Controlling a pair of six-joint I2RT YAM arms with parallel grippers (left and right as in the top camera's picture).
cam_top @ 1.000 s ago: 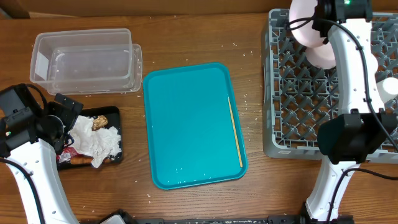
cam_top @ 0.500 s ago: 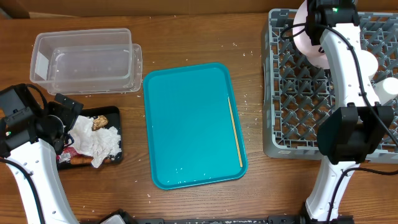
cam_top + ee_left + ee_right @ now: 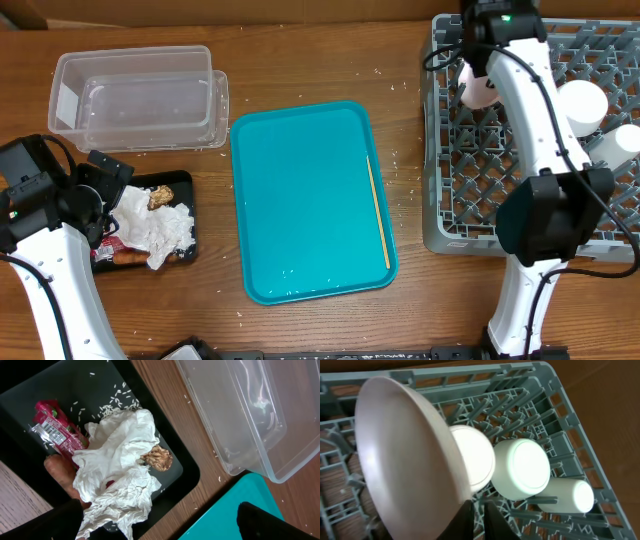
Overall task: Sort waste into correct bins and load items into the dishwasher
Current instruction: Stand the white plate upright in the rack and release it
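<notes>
Wooden table [image 3: 400, 60] seen from above. At the near left, the left gripper [image 3: 160, 519] hangs well above the black tray [image 3: 186, 182] with its fingers spread wide and holding nothing. Right beneath it, in the tray, lie the crumpled white napkins [image 3: 155, 228], with the red wrapper [image 3: 55, 432] and the orange carrot [image 3: 57, 472] at their left edge and the brown food bit [image 3: 157, 457] resting against their far side. A clear plastic container [image 3: 135, 100] sits on the table beyond the black tray. In the middle lies the teal tray [image 3: 300, 200], with the thin wooden stick [image 3: 378, 210] lying lengthwise along its right side, well apart from both grippers. At the right stands the grey dish rack [image 3: 470, 200]. The right gripper [image 3: 477, 520] reaches into the rack's far left part, its fingers close together. The pale pink plate [image 3: 405, 455] stands tilted on edge in the rack, its rim right at those fingertips; whether they clamp it cannot be told. Three white dishes [image 3: 522, 467] lie in the rack just to the right of the plate.
</notes>
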